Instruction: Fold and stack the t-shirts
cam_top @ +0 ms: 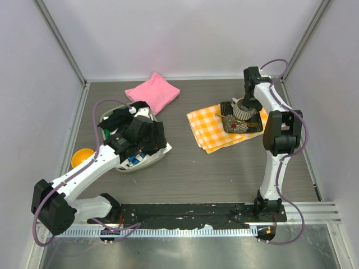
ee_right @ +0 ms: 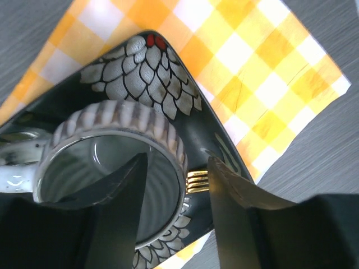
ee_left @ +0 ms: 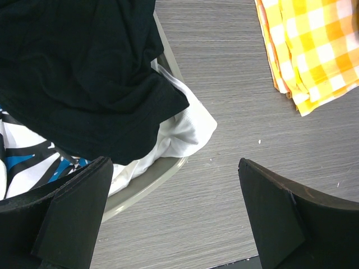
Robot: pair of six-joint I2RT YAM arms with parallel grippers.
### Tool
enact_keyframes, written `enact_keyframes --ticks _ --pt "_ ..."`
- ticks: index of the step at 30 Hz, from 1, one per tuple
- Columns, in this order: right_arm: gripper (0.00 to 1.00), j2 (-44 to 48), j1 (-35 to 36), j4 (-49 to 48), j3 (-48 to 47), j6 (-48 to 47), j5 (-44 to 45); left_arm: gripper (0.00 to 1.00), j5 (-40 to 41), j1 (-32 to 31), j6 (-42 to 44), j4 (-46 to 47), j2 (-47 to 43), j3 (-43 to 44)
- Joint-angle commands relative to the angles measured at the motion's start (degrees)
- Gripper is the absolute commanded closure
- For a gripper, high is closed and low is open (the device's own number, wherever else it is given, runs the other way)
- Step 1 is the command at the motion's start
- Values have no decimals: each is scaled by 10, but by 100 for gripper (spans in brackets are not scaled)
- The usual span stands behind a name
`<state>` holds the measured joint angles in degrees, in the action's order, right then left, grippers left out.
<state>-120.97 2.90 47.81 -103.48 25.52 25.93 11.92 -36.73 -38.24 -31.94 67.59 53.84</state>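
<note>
The black t-shirt [cam_top: 119,119] lies bunched in a grey basket [cam_top: 147,162] at the left. It fills the upper left of the left wrist view [ee_left: 78,73]. The pink t-shirt [cam_top: 152,93] lies folded at the back middle. My left gripper [cam_top: 153,136] hangs over the basket's right edge, open and empty [ee_left: 173,162], with bare table between its fingers. My right gripper [cam_top: 245,107] is open [ee_right: 177,157]. One finger is inside a ribbed cup [ee_right: 112,120] and the other is outside its rim.
The cup stands on a black patterned plate [ee_right: 146,61] with a gold fork [ee_right: 197,181], on the orange-and-white checked cloth [cam_top: 210,129]. White cloth [ee_left: 179,126] and blue-patterned cloth [ee_left: 33,162] lie in the basket under the black shirt. An orange bowl [cam_top: 82,157] sits at the far left.
</note>
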Motion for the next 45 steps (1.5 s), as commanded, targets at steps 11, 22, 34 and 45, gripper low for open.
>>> enact_keyframes --ticks 11,22,34,45 --pt "13 203 156 -31 13 -15 27 0 4 3 4 16 -15 5" --pt "13 387 275 -149 358 98 -19 0 5 3 -13 -2 -18 18" --pt "14 318 280 -216 428 110 21 0 8 4 -18 6 -11 8" --pt "14 204 247 -265 388 111 18 0 6 14 -9 14 24 13"
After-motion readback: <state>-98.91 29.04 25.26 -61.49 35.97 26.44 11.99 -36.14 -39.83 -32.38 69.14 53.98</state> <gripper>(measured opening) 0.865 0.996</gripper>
